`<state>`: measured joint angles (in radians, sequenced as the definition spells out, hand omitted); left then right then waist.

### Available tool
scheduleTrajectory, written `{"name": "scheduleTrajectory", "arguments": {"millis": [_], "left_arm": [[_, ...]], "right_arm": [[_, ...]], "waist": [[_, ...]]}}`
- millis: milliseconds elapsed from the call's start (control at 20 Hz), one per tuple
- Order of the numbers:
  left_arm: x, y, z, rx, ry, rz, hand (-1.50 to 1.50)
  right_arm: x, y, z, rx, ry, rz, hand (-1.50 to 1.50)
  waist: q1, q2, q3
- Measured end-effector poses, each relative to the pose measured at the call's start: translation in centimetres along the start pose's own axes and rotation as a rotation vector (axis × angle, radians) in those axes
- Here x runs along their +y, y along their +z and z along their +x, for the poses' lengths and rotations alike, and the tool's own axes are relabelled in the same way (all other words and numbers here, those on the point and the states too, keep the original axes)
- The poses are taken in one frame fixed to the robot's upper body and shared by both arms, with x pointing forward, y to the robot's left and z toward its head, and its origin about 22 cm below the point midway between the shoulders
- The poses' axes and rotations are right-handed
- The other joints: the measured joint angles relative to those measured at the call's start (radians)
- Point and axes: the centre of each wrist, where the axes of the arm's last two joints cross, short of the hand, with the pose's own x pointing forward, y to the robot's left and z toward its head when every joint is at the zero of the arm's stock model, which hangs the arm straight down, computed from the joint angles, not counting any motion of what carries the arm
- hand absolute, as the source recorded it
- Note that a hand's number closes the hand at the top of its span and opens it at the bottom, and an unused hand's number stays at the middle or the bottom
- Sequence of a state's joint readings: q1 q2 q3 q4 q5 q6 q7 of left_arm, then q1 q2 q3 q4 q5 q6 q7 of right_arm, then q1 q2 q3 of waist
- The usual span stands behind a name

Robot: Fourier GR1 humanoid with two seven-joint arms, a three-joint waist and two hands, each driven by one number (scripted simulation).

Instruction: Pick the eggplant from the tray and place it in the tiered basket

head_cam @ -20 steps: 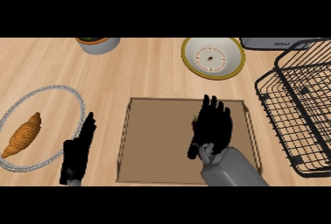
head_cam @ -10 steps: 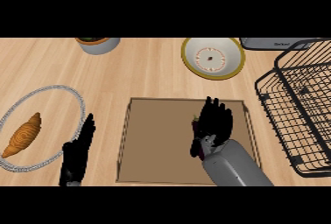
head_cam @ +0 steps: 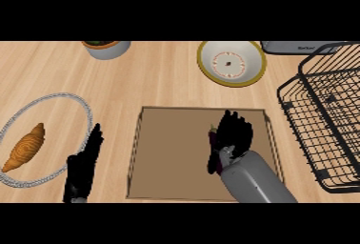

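A brown tray [head_cam: 169, 157] lies in the middle of the counter. The dark purple eggplant [head_cam: 212, 137] rests on the tray's right half; only its left edge and greenish stem end show. My right hand [head_cam: 234, 136] covers the rest of it, fingers starting to curl down around it, thumb down at the eggplant's near end. The black wire tiered basket [head_cam: 330, 119] stands at the right, apart from the tray. My left hand [head_cam: 83, 167] rests open to the left of the tray, fingers up.
A silver-rimmed plate [head_cam: 67, 100] with a croissant [head_cam: 25, 147] lies at the left. A yellow-rimmed plate [head_cam: 231, 63] sits at the back. A grey pot [head_cam: 107, 48] is at the back left. A grey appliance [head_cam: 302, 46] is behind the basket.
My right forearm has swung a little to the right while the hand stays over the eggplant. The left hand has barely moved.
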<state>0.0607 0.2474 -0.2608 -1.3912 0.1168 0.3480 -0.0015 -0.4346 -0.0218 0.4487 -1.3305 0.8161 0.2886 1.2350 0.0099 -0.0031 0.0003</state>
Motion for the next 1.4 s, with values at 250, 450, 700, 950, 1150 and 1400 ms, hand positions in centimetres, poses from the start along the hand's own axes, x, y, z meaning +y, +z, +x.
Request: {"name": "scheduleTrajectory", "arguments": {"millis": [250,450,700,950,1150,1400], "left_arm": [[0.2,-0.3,0.2,0.008,0.003,0.002,0.00],[0.3,-0.3,0.4,0.013,0.005,0.002,0.00],[0.6,-0.2,0.3,0.022,0.014,0.000,0.00],[0.0,0.3,-0.4,0.002,0.014,0.000,0.00],[0.5,-0.2,-0.2,0.004,0.009,0.004,0.00],[0.5,0.1,-0.4,0.015,0.007,0.013,0.00]], "right_arm": [[0.0,-0.6,-0.2,0.017,-0.015,0.035,-1.50],[1.1,-0.9,-0.5,0.031,-0.015,0.062,-1.50],[1.8,-0.9,-0.5,0.028,-0.022,0.057,1.50],[1.8,-1.1,-0.4,0.015,-0.016,0.031,1.50],[2.3,-1.2,-0.1,-0.013,0.028,-0.009,1.50],[2.3,-1.3,-0.7,-0.023,0.037,-0.074,1.50]], "waist": [[-0.002,0.000,-0.001],[-0.002,-0.001,-0.001],[-0.001,-0.004,-0.002],[-0.003,-0.008,-0.005],[-0.005,-0.011,-0.007],[-0.010,-0.014,-0.004]]}}
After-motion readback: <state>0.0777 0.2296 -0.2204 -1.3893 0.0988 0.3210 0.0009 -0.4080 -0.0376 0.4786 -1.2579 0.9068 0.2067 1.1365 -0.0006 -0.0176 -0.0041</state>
